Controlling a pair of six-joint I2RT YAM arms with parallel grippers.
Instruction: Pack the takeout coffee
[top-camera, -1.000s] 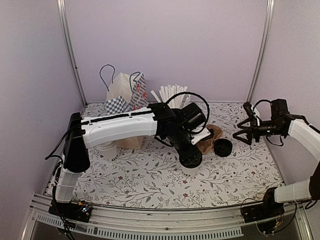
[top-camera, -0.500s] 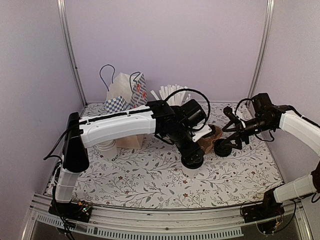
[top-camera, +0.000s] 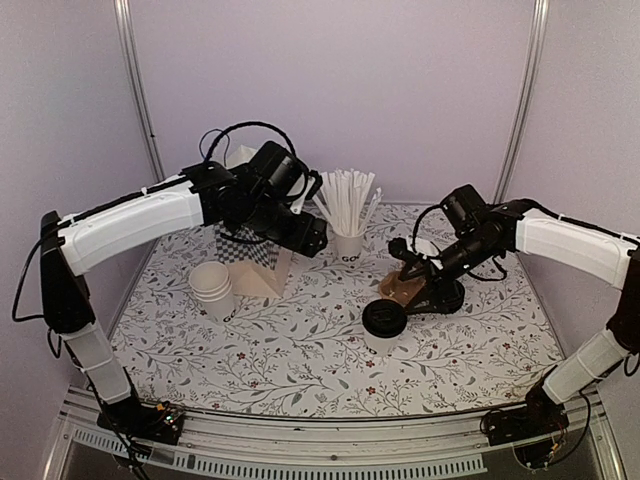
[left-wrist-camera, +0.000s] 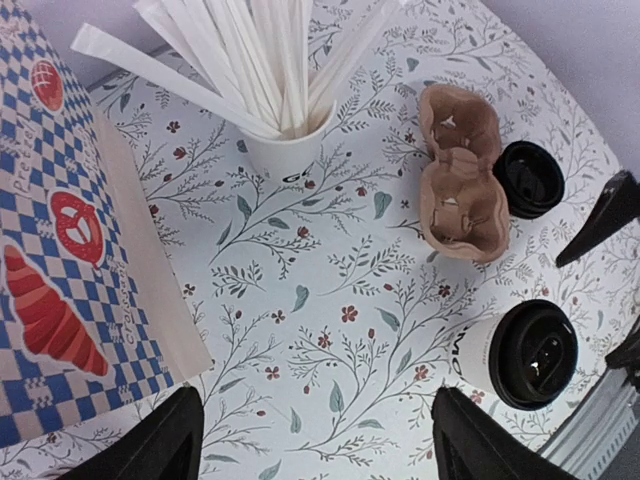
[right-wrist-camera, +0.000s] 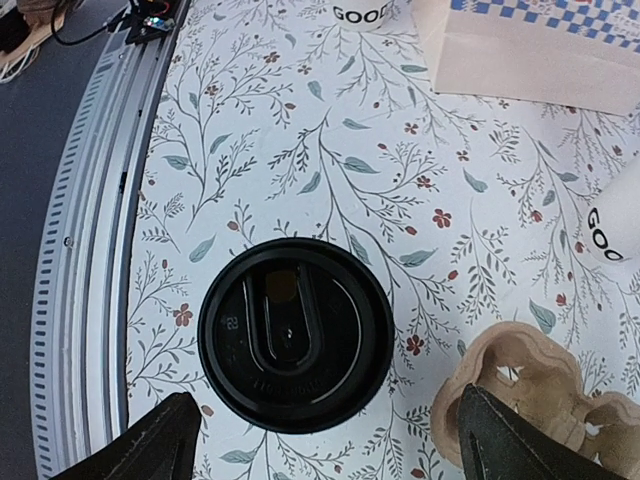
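The takeout coffee (top-camera: 383, 323) is a small white cup with a black lid, upright on the floral table and free of both arms. It also shows at the lower right of the left wrist view as the coffee (left-wrist-camera: 520, 355). My left gripper (top-camera: 312, 238) hangs open by the paper bag, high and back-left of the cup; its fingers (left-wrist-camera: 150, 450) hold nothing. My right gripper (top-camera: 408, 275) is open just right of and above the cup. In its wrist view the black lid (right-wrist-camera: 295, 335) lies just ahead of the open gripper (right-wrist-camera: 330, 450), roughly centred between the fingers.
A brown cardboard cup carrier (top-camera: 405, 288) and a loose black lid (top-camera: 446, 297) lie right of the coffee. A cup of white straws (top-camera: 348, 240) stands behind. The checked paper bag (top-camera: 255, 215) and a stack of white cups (top-camera: 213, 288) are at the back left. The table's metal rail (right-wrist-camera: 90, 250) runs close by.
My left arm has lifted off the coffee and swung back-left to the bag. My right arm has come left from the table's right side to the carrier and cup.
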